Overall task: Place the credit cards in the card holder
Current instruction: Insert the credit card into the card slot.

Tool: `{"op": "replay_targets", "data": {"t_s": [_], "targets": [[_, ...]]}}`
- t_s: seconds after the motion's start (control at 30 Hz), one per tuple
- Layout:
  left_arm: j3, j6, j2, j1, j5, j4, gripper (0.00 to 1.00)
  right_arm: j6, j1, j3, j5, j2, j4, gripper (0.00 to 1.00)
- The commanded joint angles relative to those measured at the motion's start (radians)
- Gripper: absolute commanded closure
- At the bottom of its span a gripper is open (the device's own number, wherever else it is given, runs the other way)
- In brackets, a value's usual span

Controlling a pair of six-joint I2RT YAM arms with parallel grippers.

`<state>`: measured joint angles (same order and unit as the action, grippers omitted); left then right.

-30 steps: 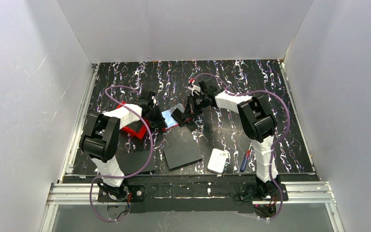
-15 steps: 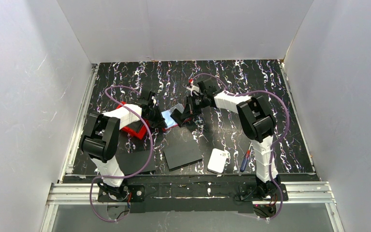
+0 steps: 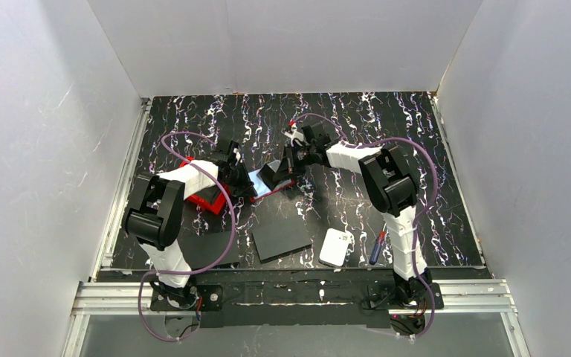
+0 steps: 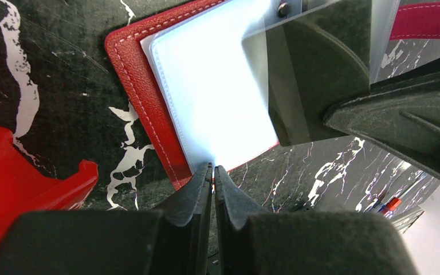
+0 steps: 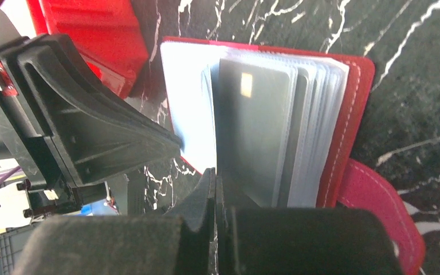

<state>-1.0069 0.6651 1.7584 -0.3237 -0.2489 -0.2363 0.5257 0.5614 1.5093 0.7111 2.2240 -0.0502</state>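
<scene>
Looking down from above, we see the card holder [image 3: 268,195] lying open on the dark marbled table [image 3: 386,119], about midway between its left and right edges and just right of the red bin [image 3: 207,199]. The two grippers meet over it. The left gripper [image 4: 212,169] comes in from the left, its jaws pressed together with only a hairline gap, tips touching the edge of the pale clear sleeve that lies flat on the red cover. Whether they pinch that sleeve we cannot tell. The right gripper [image 5: 215,172] reaches in from the far right with its jaws also together, set at the lower edge of the fanned stack of clear sleeves. A grey credit card [image 5: 255,132] with a small pale chip stands in the front sleeve, just beside those fingertips, and we cannot tell if the card or only a sleeve is nipped. The holder's closing flap [image 5: 384,212] lies out to one side. Nearer the arm bases lie a black sheet [image 3: 281,236] and a white pad [image 3: 337,247].
</scene>
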Motion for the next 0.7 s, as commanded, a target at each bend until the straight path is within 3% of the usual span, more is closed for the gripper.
{"op": "replay_targets", "data": {"t_s": [0.0, 0.53, 0.67], "targets": [[0.035, -0.030, -0.016, -0.001, 0.058, -0.094, 0.94, 0.057, 0.015, 0.020, -0.020, 0.023, 0.116, 0.99], [0.031, -0.031, -0.016, -0.001, 0.049, -0.092, 0.94, 0.124, 0.034, -0.076, -0.051, 0.011, 0.260, 0.99], [0.032, -0.038, -0.019, -0.001, 0.053, -0.100, 0.95, 0.038, 0.029, -0.024, -0.068, 0.031, 0.163, 0.99]]}}
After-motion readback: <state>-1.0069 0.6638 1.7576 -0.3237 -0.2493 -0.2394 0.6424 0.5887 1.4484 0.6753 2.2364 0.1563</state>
